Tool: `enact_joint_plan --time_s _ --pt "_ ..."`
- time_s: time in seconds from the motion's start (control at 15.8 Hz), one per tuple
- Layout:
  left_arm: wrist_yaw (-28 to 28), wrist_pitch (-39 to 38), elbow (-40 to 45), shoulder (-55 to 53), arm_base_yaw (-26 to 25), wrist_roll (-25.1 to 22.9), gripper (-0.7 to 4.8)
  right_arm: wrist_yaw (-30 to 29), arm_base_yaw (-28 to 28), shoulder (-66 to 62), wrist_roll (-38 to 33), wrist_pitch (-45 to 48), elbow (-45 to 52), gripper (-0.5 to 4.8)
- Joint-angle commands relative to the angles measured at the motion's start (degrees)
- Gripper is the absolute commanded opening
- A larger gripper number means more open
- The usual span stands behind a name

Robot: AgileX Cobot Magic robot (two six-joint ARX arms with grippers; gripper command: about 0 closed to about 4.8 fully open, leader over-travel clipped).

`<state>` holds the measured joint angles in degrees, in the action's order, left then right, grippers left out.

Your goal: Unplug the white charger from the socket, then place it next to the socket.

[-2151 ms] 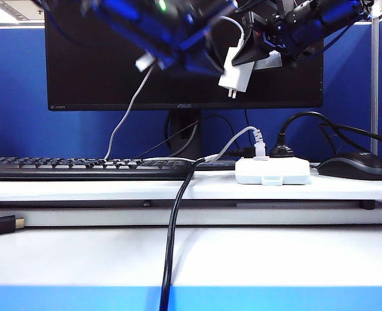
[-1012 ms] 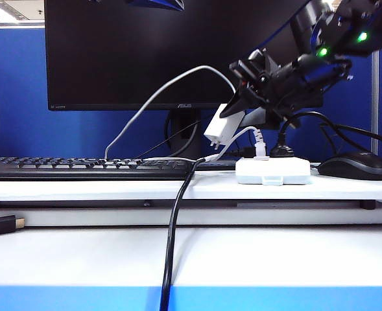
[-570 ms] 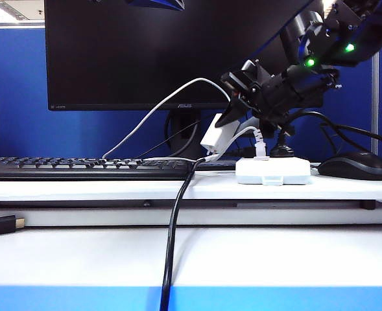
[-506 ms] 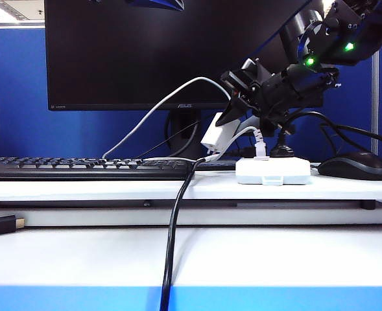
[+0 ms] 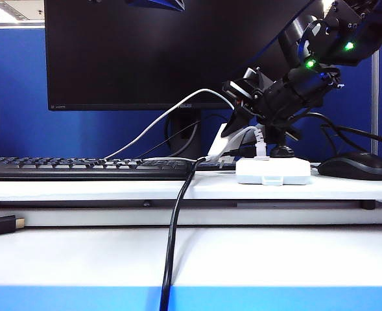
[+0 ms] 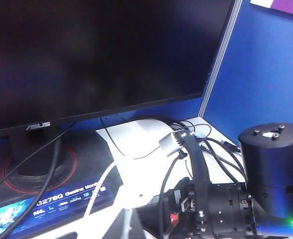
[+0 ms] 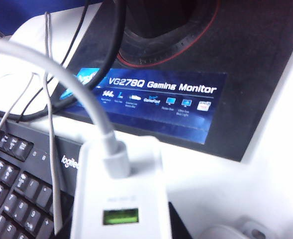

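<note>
The right gripper (image 5: 233, 125) hangs low, just to the left of the socket (image 5: 272, 171), and its jaws are closed on the white charger (image 5: 222, 140). The charger is out of the socket. It is tilted in the air, very close to the tabletop (image 5: 191, 188), beside the socket and behind the end of the black keyboard (image 5: 80, 167).

The left gripper is held up high, and I cannot tell if its jaws are open or closed. The left wrist view only looks down on the right arm, with the charger (image 6: 172, 144) at its tip.

What could go wrong? The charger's thin white cable (image 5: 158, 121) arcs over toward the keyboard, and it looks springy. If the jaws let go before the charger is resting flat, the cable might pull it over or drag it away from the socket. The charger could also bump the small white cable plug (image 5: 260, 142) or the thick black cable (image 5: 176, 220) lying close by.

The charger is a small white box. In the right wrist view its cable (image 7: 81, 94) goes into one end of the charger (image 7: 121, 199), and a little green USB port sits just below it.
</note>
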<state>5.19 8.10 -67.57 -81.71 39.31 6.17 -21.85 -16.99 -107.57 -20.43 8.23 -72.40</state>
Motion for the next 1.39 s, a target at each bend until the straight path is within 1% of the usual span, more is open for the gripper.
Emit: enact_joint_plan --time_s 0.06,0.19,0.25,0.32,0.38,0.57,0.7,0.76,0.82,0.89,0.95,1.08,1.2,1.33,1.39 --pt "0.0 0.6 -0.2 0.3 0.1 0.1 -0.04 0.8 0.0 0.4 0.2 -1.9 -0.2 -0.01" --pt "0.0 0.6 -0.2 0.3 0.1 0.1 -0.04 0.7 0.0 0.4 1.2 -1.9 -0.3 0.03" --pt "0.0 0.6 -0.2 0.3 0.1 0.1 -0.04 0.4 0.0 0.4 1.2 -1.9 -0.5 0.58" --pt "0.0 0.5 -0.2 0.3 0.1 0.1 -0.04 -0.2 0.0 0.4 1.5 -2.6 -1.3 1.91" --pt "0.0 0.6 -0.2 0.3 0.1 0.1 -0.04 -0.4 0.0 0.5 2.8 -4.5 -3.2 2.24" --pt "-0.1 0.6 -0.2 0.3 0.1 0.3 -0.04 -0.3 0.0 0.5 6.8 -9.9 -8.5 2.24" --pt "-0.1 0.6 -0.2 0.3 0.1 0.3 -0.04 -0.3 0.0 0.5 7.0 -11.0 -10.4 2.19" --pt "-0.1 0.6 -0.2 0.3 0.1 0.3 -0.04 -0.2 0.0 0.5 7.0 -11.2 -11.0 1.97" --pt "0.0 0.6 -0.2 0.3 0.1 0.3 -0.04 -0.1 0.0 0.7 7.2 -11.0 -11.0 1.39" --pt "0.0 0.6 -0.2 0.3 0.1 0.3 -0.04 -0.1 0.0 1.0 8.9 -11.1 -11.0 0.06" --pt "-0.1 0.9 -0.2 0.3 0.1 0.2 -0.04 -0.2 0.0 1.4 10.0 -11.2 -11.0 -0.06" --pt "0.0 1.0 -0.2 0.7 0.1 0.2 -0.04 -0.2 0.0 3.5 10.3 -11.4 -11.0 -0.06" --pt "-0.1 1.1 -0.2 2.7 0.1 -0.4 -0.04 -0.2 0.0 8.3 10.7 -12.5 -11.0 -0.06" --pt "0.0 1.6 -0.2 5.6 0.1 -0.4 -0.04 -0.1 0.0 14.1 13.2 -15.0 -11.0 -0.06" --pt "-0.1 1.4 -0.2 7.3 0.1 -1.5 -0.04 0.1 0.0 17.5 13.4 -16.2 -11.0 -0.06"
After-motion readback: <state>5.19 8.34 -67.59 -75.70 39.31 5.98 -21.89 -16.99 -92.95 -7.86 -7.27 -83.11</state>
